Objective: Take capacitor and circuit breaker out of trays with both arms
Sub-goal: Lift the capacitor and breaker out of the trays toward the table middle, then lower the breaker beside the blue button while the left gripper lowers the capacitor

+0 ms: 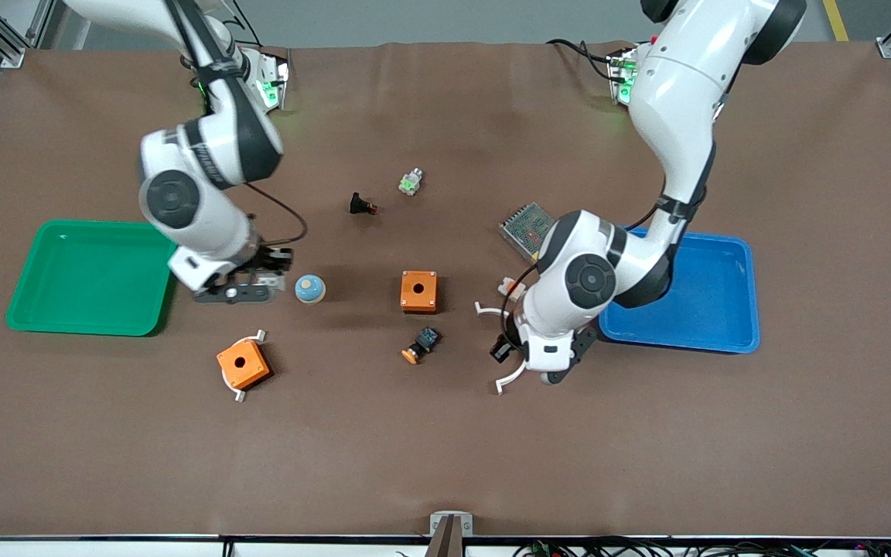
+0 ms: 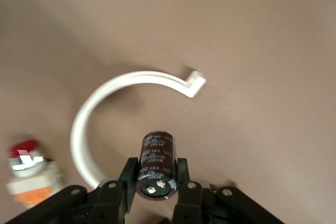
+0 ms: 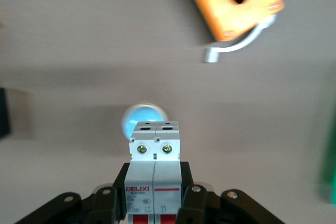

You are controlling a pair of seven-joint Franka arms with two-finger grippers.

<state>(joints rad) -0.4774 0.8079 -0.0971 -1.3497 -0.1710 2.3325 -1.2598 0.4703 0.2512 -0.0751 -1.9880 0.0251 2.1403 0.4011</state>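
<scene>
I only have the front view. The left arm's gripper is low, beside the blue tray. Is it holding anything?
Observer: Yes. The left wrist view shows the left gripper shut on the capacitor.
Operator: Which end faces that camera?
Observer: The black end face, with two silvery terminals.
Operator: And the right gripper?
Observer: The right wrist view shows it shut on the breaker, which is printed DELIXI.

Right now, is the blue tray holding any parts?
No, the blue plastic tray shows only bare floor, and the small black cylindrical capacitor is clamped in the left gripper's fingers.
</scene>
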